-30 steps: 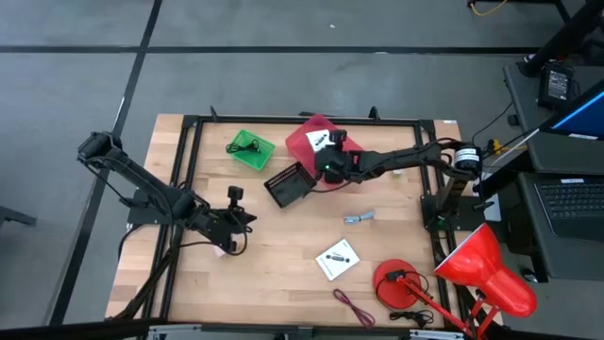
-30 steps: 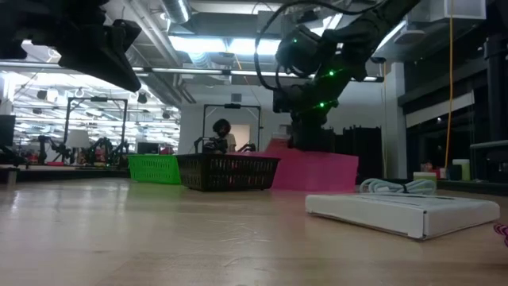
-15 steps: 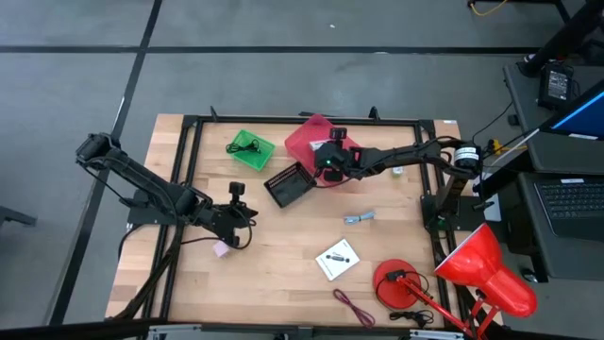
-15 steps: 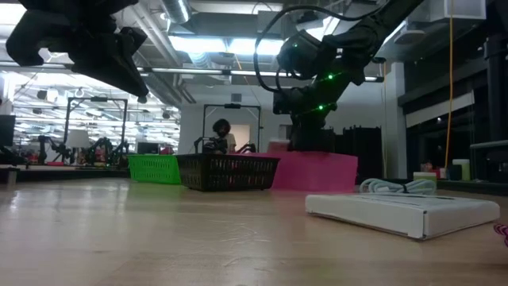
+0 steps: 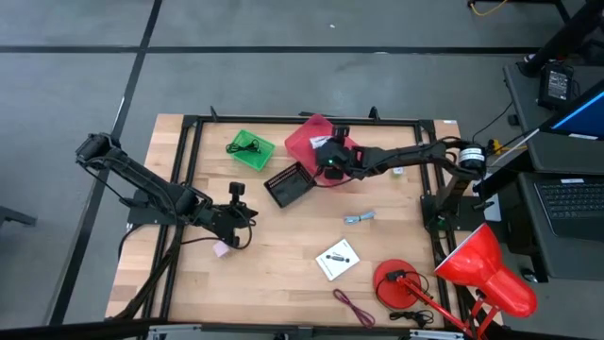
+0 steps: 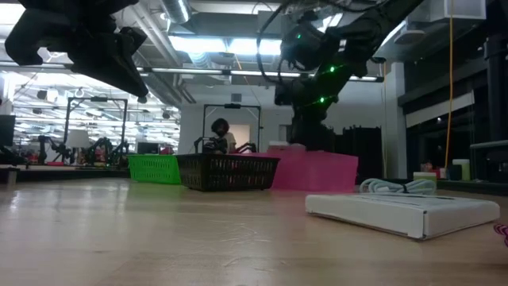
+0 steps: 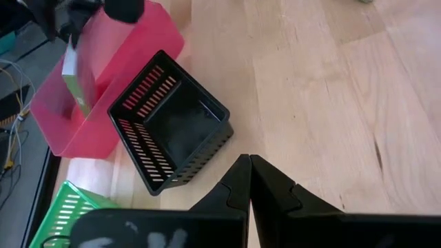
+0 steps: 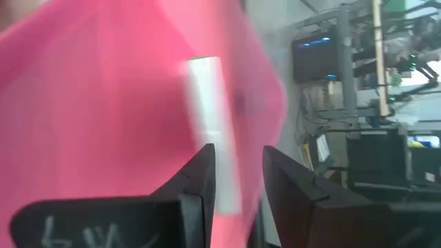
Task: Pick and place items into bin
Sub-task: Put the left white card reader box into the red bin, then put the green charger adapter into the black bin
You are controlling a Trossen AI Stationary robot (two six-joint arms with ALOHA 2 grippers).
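Right gripper [image 5: 330, 159] over pink bin [image 5: 307, 139], fingers parted, white card [image 8: 210, 117] inside bin beyond them. Best lift straight up, clear the rim. Left gripper [image 5: 238, 212] clenched, empty, above table.

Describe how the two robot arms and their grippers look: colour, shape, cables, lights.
Both arms are dark, slim, jointed links with black cables looping along them. The left gripper has two black tapered fingers. The right gripper has two black flat fingers, and small green lights glow near its wrist. White handwritten marks show on each gripper's body.
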